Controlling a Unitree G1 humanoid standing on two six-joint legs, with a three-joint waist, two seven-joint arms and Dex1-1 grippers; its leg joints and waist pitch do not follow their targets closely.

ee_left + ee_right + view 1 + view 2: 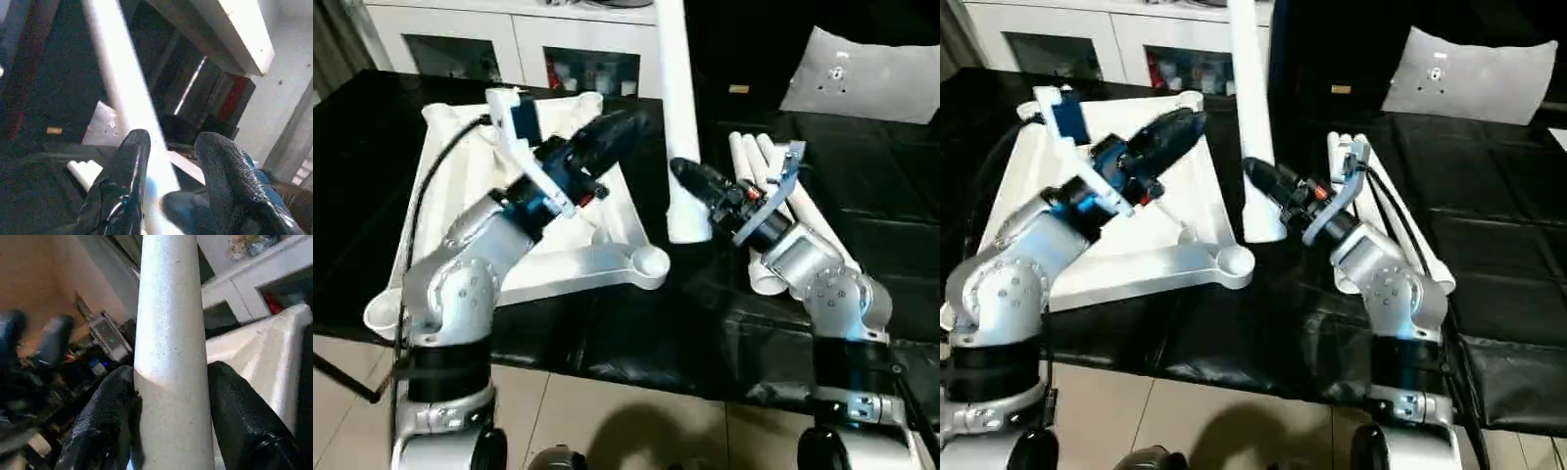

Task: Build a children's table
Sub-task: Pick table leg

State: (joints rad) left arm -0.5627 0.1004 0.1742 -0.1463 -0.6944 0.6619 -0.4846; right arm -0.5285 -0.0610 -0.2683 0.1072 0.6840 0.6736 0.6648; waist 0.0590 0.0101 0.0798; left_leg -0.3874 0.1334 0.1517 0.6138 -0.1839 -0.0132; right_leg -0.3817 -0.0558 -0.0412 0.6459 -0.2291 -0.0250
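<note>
The white table top [607, 259] lies upside down on the black workbench, ribbed side up, with a round corner socket [651, 262] at its near right. One long white leg [674, 78] stands upright just right of that edge, its wide end down by the bench. My right gripper [680, 171] is shut on this leg low down, a black finger [105, 411] pressing each side. My left gripper [631, 122] hangs over the top, open, pointing at the leg and stopping just short of it. Three more legs [744, 162] lie side by side under my right forearm.
A white cabinet [509, 39] with dark glass doors stands behind the bench. A pale thin sheet rests at the back right, with a small tan object [737, 89] near it. The bench's front edge [636, 377] runs just ahead of my body, tiled floor below.
</note>
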